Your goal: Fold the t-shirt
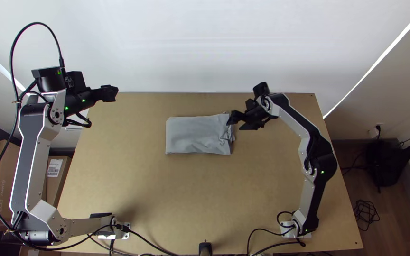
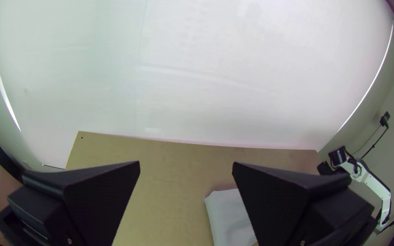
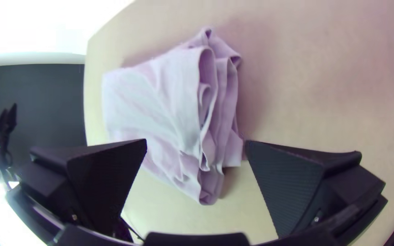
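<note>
Lies as a grey rectangle of folded t-shirt (image 1: pixel 195 135) on the counter's (image 1: pixel 186 199) far half, smooth at left, ruffled into loose stacked layers at right, with jaws spread on the right gripper (image 1: pixel 240 122) by that ruffled end and on the left gripper (image 1: pixel 114 92) well left of it.

the right gripper (image 1: pixel 241 122) has its fingers spread near a folded t-shirt (image 3: pixel 156 100), whose layers end in loose, wavy edges on the table (image 3: pixel 320 68). the left gripper (image 1: pixel 113 93) is well apart, high above the table's far-left corner.
</note>
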Available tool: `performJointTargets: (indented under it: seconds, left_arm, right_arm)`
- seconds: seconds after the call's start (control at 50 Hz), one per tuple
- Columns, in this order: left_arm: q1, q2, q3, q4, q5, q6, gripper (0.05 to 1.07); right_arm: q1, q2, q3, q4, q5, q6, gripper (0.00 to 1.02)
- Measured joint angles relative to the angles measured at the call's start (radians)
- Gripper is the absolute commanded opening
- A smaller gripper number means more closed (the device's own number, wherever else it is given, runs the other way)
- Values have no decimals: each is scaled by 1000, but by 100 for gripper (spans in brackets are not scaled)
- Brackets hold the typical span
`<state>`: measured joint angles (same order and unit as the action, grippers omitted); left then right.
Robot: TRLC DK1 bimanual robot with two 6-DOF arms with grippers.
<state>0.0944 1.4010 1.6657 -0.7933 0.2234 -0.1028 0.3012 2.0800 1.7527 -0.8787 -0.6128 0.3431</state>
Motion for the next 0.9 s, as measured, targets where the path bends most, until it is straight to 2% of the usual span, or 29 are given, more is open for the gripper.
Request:
performJointTargets:
  seconds: [0.08,0.16,0.46,0.72,0.8,0.9]
  left_arm:
    - [6,-1,0,0,0,3,103]
    - [18,-3,0,0,0,6,103]
    - [47,-7,3,0,0,6,103]
    - [58,-8,14,-1,0,6,103]
    - [60,-8,14,-1,0,6,103]
    - [62,-8,15,-2,0,6,103]
  right_arm:
    - [-18,49,61,0,-61,-8,99]
    - [-21,108,121,2,-81,-17,99]
    - [-13,298,278,-18,-97,-42,99]
    - [83,324,319,-20,-95,-57,98]
    - [113,338,343,-20,-95,-57,77]
    - [129,364,371,-24,-95,-52,25]
